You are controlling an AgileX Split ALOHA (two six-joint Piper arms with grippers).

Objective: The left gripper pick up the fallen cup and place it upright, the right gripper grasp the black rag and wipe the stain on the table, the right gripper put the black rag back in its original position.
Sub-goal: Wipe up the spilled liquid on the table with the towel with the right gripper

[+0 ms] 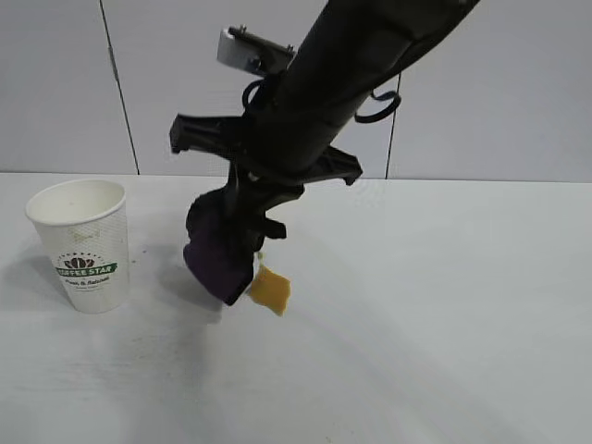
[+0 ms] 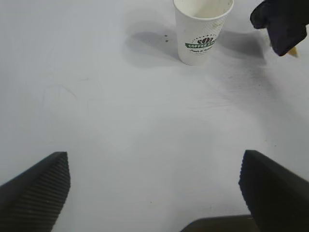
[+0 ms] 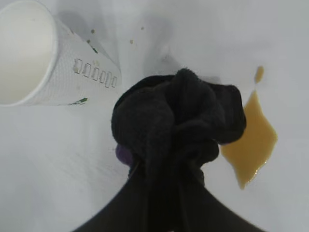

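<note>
A: Where's the cup (image 1: 81, 242)?

B: Upright on the white desk (image 1: 444, 305), at the left in the exterior view, logo facing the camera. Nothing touches it.

A: And the right claw (image 1: 236, 268)?

B: It reaches down from the upper right toward the middle of the desk, clenched on the rag (image 1: 215, 248). The rag hangs bunched round the fingertips, black with a purple underside showing. In the right wrist view the bundle (image 3: 178, 121) covers the fingers altogether.

A: The stain?

B: The stain (image 1: 272, 289) is an amber blotch just right of the rag's lower end. From the right wrist camera it (image 3: 252, 140) is roughly diamond-shaped with a small droplet off one tip. The rag sits just beside it; whether the cloth touches the desk I can't tell.

A: Left claw?

B: The left claw (image 2: 154, 193) is released, its two ribbed fingers (image 2: 36, 188) spread wide over bare desk, well apart from the cup (image 2: 203, 29), which stands at the far side of its view.
</note>
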